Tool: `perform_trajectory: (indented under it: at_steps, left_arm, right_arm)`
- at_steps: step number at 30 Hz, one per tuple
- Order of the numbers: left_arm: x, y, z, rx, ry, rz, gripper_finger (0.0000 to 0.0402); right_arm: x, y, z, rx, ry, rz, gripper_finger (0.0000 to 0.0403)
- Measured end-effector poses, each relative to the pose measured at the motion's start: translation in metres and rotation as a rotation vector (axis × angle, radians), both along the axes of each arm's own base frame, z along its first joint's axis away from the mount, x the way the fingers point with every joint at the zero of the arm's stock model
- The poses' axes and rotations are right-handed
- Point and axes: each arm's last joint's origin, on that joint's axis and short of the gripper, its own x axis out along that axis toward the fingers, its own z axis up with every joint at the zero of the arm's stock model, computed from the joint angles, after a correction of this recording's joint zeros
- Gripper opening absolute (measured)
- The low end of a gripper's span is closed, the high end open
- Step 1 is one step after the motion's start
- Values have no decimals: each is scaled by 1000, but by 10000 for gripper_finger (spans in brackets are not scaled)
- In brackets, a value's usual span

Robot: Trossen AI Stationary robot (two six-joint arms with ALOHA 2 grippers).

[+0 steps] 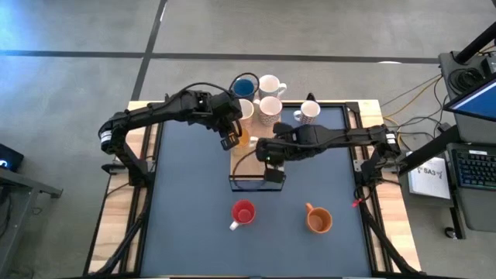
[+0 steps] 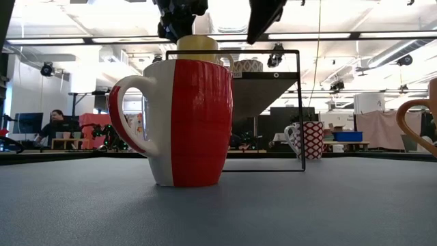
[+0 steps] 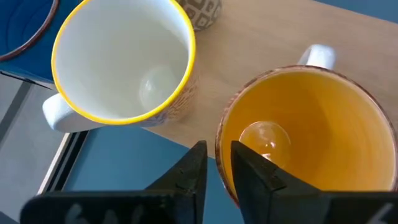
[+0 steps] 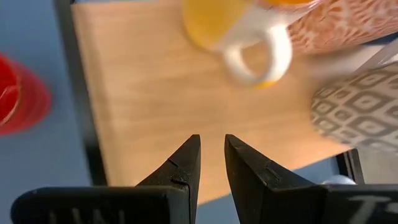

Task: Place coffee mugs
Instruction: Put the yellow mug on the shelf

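Looking down from high view: left gripper [image 1: 230,139] over yellow-orange mug [image 1: 245,139] near board's [image 1: 246,164] middle; right gripper [image 1: 273,173] above board.
Low view: red mug [image 2: 181,121] on counter [image 2: 218,205], off board.
Left wrist view: jaws nearly together, straddling mug rim; judge wall not pinched — withdraw straight up.
Right wrist view: jaws slightly apart, empty.

The red mug [image 2: 184,123] looks like glazed ceramic, finely ribbed and softly glossy; the yellow-orange mug [image 3: 311,137] shines inside. The board [image 4: 174,93] is pale matt wood, framed in black metal, on a matt blue-grey table [image 1: 194,194].
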Motion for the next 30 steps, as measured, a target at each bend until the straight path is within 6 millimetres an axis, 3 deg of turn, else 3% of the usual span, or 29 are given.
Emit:
perform_trajectory:
  at_steps: [9, 15, 22, 30]
  left_arm:
    - [-13, -5, 28, 27, -82, -17, 57]
    - [-43, -21, 39, -7, -65, 2, 57]
    - [-68, -43, 22, -74, -34, 45, 57]
    - [-63, -44, -17, -97, -98, 32, 57]
  right_arm:
    - [3, -25, 0, -2, -16, -50, 63]
    - [7, -27, -13, 14, -7, -12, 63]
    - [14, -28, -35, 32, -13, 54, 63]
    - [22, -35, -41, 9, -82, 71, 63]
